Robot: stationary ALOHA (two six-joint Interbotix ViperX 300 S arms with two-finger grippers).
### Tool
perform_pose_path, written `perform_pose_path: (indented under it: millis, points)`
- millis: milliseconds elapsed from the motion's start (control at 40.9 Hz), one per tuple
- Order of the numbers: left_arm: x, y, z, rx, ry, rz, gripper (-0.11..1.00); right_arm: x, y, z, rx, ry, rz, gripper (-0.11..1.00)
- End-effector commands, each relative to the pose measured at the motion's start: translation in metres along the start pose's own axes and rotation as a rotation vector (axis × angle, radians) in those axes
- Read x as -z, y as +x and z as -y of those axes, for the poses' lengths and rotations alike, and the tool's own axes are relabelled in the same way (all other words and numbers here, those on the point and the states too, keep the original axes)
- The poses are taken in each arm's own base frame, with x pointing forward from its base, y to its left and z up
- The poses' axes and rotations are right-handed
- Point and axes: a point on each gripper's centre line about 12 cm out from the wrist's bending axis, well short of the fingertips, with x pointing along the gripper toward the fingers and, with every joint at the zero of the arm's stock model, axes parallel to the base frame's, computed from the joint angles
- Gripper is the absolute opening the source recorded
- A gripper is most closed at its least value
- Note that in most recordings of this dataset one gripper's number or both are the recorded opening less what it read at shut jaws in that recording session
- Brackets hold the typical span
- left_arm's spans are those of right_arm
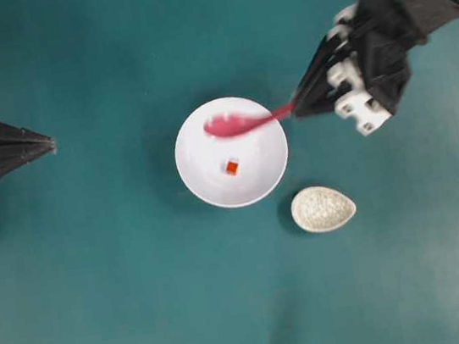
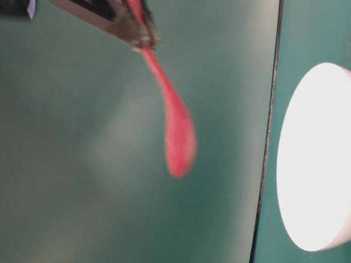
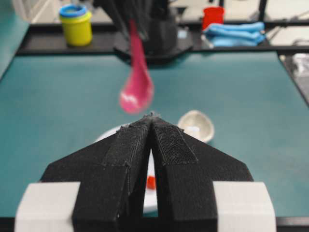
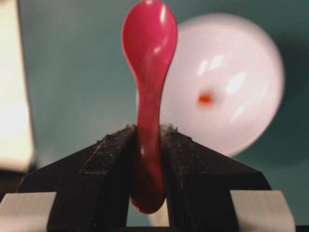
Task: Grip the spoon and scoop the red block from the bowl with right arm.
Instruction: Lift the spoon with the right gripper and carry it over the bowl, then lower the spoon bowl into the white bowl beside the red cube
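- Overhead: the right gripper holds the spoon by its handle, over the bowl. Dip it under the red block inside.
- Table-level: the spoon hangs high; go down slowly.
- Left wrist: the left gripper is pinched closed, holding nothing.
- Right wrist: the grip looks tight; keep the scoop level.

Left gripper: matte black printed plastic, tapered to a point; white blocks are seen at its base.
Right gripper: black wedge-shaped fingers with rough dark pads; white fittings are seen at 5 o'clock.
Right arm: black links; thin dark cables are carried.
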Motion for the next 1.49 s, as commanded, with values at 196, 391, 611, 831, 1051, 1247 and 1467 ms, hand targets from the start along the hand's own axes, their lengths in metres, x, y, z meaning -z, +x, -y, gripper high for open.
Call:
perform_pose_path:
  millis: [196, 391, 611, 831, 1051, 1247, 1467]
  points:
    - [-0.011, 0.003, -0.001, -0.002, -0.003, 0.028, 0.00, -0.014, 0.032, -0.014, 0.060, -0.079, -0.270, 0.24]
    - [-0.011, 0.003, -0.001, -0.002, -0.003, 0.026, 0.00, -0.013, 0.045, -0.015, 0.165, -0.102, -0.360, 0.24]
    - [-0.010, 0.003, -0.001, -0.002, -0.001, 0.024, 0.00, -0.001, 0.063, -0.014, 0.229, -0.139, -0.423, 0.24]
    - [-0.011, 0.003, -0.001, -0.002, 0.000, 0.026, 0.00, 0.004, 0.075, -0.007, 0.258, -0.155, -0.458, 0.24]
    - [-0.012, 0.002, -0.001, -0.002, -0.001, 0.029, 0.00, 0.005, 0.076, -0.002, 0.287, -0.182, -0.468, 0.24]
    - [-0.011, 0.002, -0.001, -0.002, -0.001, 0.029, 0.00, 0.009, 0.084, 0.002, 0.293, -0.179, -0.485, 0.24]
    - [-0.011, 0.002, -0.001, -0.002, -0.001, 0.029, 0.00, 0.011, 0.092, 0.003, 0.291, -0.188, -0.483, 0.24]
